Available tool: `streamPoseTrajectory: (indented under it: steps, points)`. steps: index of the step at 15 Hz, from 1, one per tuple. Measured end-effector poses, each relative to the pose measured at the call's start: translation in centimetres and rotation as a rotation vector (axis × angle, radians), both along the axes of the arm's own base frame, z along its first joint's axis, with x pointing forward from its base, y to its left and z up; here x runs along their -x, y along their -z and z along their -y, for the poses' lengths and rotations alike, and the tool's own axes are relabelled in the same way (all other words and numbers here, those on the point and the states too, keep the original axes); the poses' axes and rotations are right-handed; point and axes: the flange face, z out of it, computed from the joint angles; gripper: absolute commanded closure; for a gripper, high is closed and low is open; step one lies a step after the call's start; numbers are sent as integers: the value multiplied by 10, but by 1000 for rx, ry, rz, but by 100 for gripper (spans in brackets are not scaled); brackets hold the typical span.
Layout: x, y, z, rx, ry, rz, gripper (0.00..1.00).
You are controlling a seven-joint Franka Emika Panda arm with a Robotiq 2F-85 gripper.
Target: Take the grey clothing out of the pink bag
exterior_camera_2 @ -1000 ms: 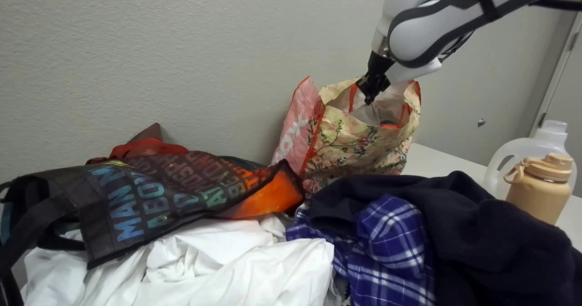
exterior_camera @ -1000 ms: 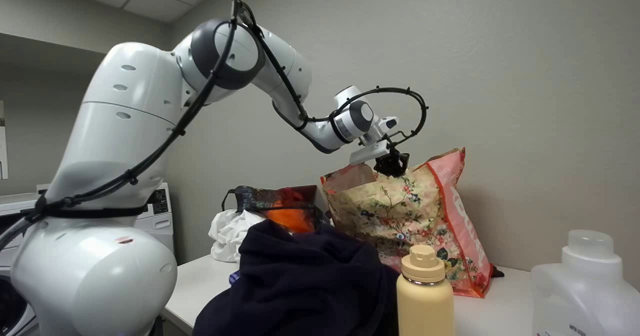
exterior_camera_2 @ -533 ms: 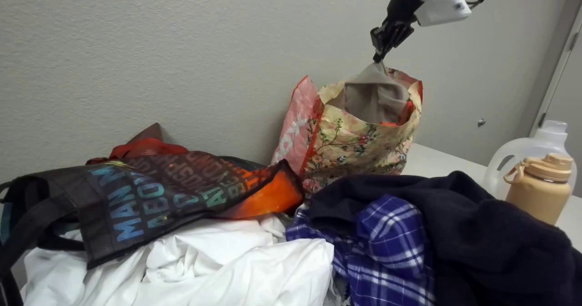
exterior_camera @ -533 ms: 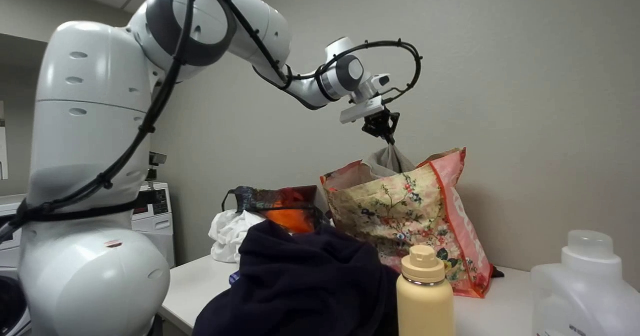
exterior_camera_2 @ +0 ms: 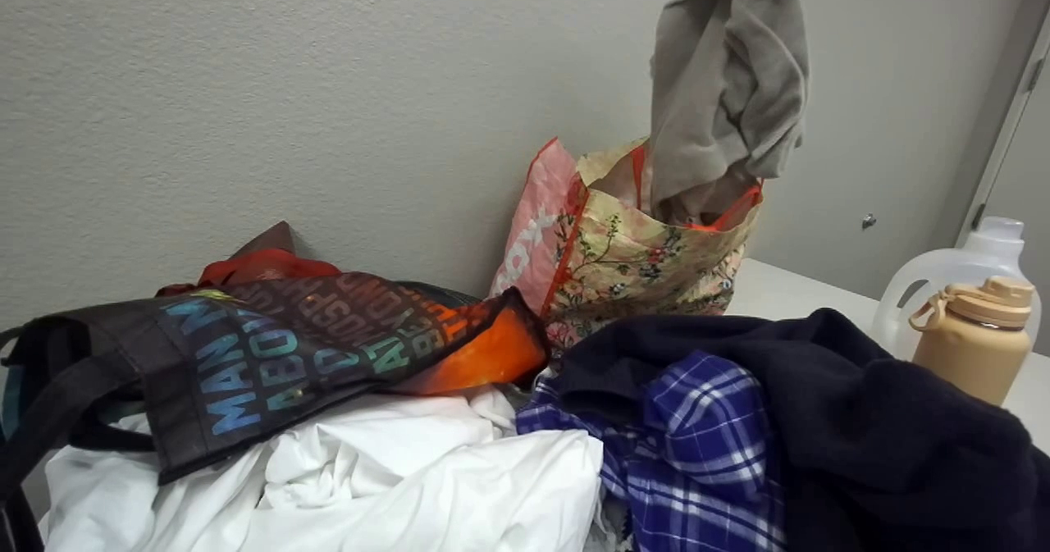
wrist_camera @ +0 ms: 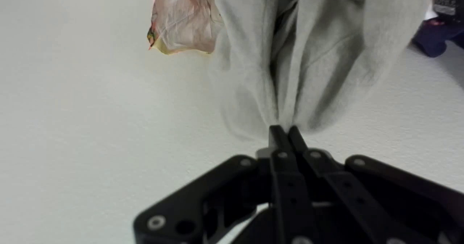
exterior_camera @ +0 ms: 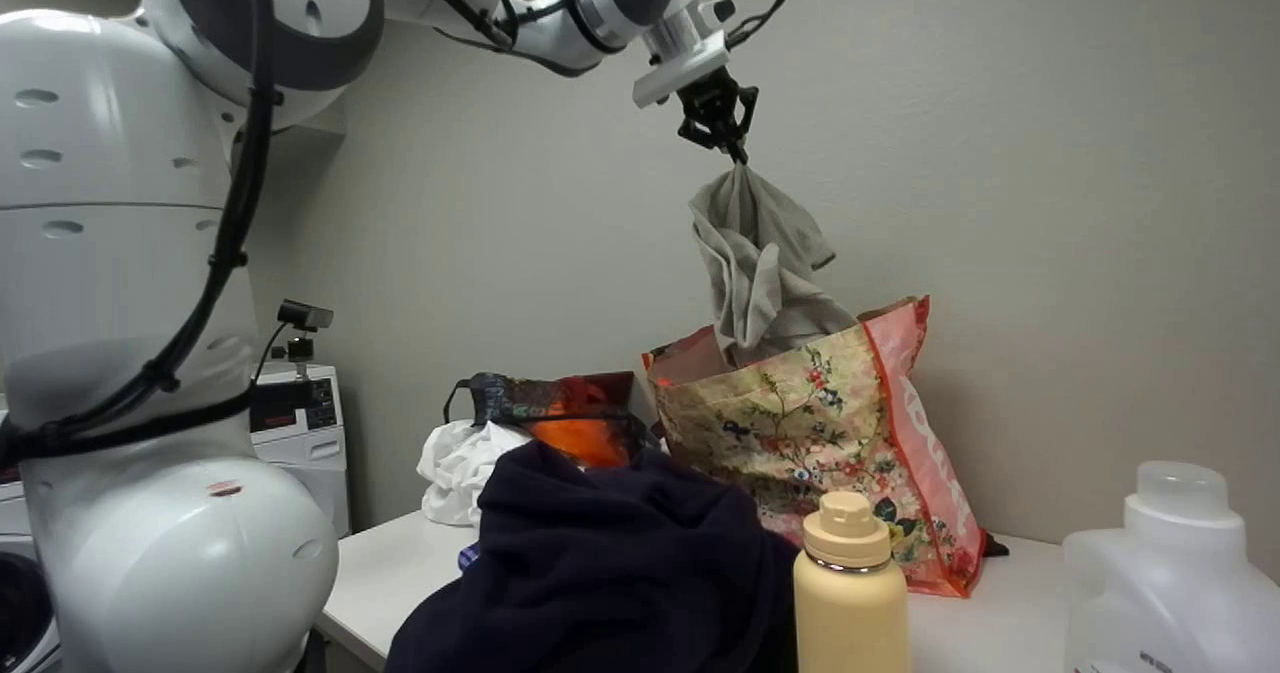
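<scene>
The pink bag with floral sides stands open against the wall in both exterior views (exterior_camera: 780, 423) (exterior_camera_2: 648, 269). A corner of it shows in the wrist view (wrist_camera: 183, 23). My gripper (exterior_camera: 740, 158) is high above the bag's mouth. In the wrist view its fingertips (wrist_camera: 285, 129) are shut on the top of the grey clothing (wrist_camera: 246, 37). The grey clothing hangs down in folds from the fingers in both exterior views (exterior_camera: 755, 263) (exterior_camera_2: 714, 84). Its lower end is still inside the bag's opening, hidden by the front wall. The gripper is above the frame in an exterior view.
Dark navy clothing (exterior_camera: 600, 563) lies before the bag, beside purple plaid cloth (exterior_camera_2: 705, 429). A yellow bottle (exterior_camera: 850, 593) and a clear jug (exterior_camera: 1150, 583) stand nearby. A black lettered bag (exterior_camera_2: 287, 347) lies on white cloth (exterior_camera_2: 394, 478).
My gripper has risen from the bag's mouth and shifted slightly towards the robot base. The grey clothing has come up with it, mostly above the rim now. The bag has stayed in place.
</scene>
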Motion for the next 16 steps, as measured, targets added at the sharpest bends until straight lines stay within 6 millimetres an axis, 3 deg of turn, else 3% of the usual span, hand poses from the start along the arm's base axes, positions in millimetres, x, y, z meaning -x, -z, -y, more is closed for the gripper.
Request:
streamPoseTrajectory:
  steps: [5,10,13,16]
  points:
    - [89,-87,8,2,15,-75,98]
    - [189,-165,14,-12,40,16,98]
    - [232,-186,12,-27,40,17,98]
    - [255,-196,8,-28,7,21,98]
